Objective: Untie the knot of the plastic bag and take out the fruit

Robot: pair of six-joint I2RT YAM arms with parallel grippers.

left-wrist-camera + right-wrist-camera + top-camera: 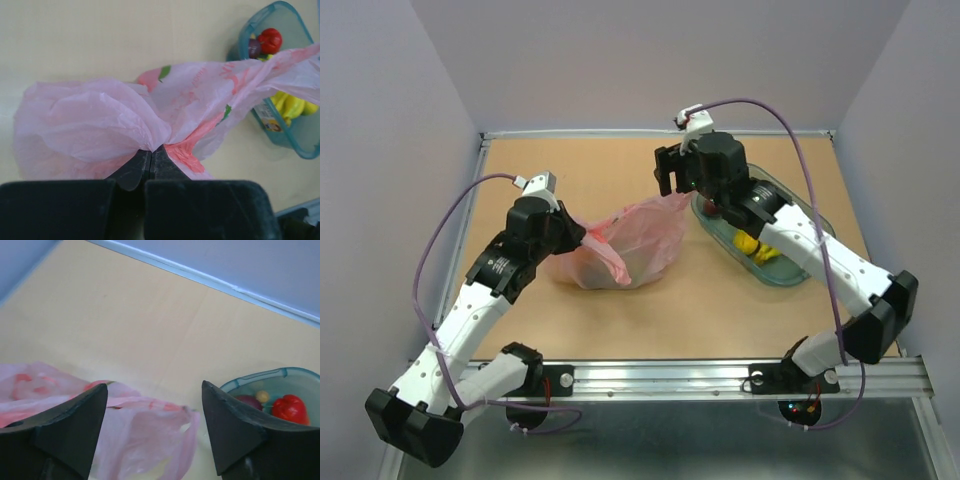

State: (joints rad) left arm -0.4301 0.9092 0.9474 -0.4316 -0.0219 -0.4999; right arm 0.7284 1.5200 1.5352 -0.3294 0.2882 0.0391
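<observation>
The pink plastic bag (625,245) lies crumpled mid-table. My left gripper (575,232) is shut on its left end; in the left wrist view the jaws (150,152) pinch a gathered fold of the bag (95,125). My right gripper (672,170) is open and empty above the bag's right end, with the thin edge of the bag (145,430) below and between its fingers. I can make out no tied knot. A red round fruit (270,40) and a small yellow one (262,396) lie in the tray. I cannot see any fruit inside the bag.
A teal translucent tray (782,283) stands right of the bag, partly under my right arm. It holds yellow bananas (758,248) and a dark purple fruit (254,47). Walls enclose the table at the back and both sides.
</observation>
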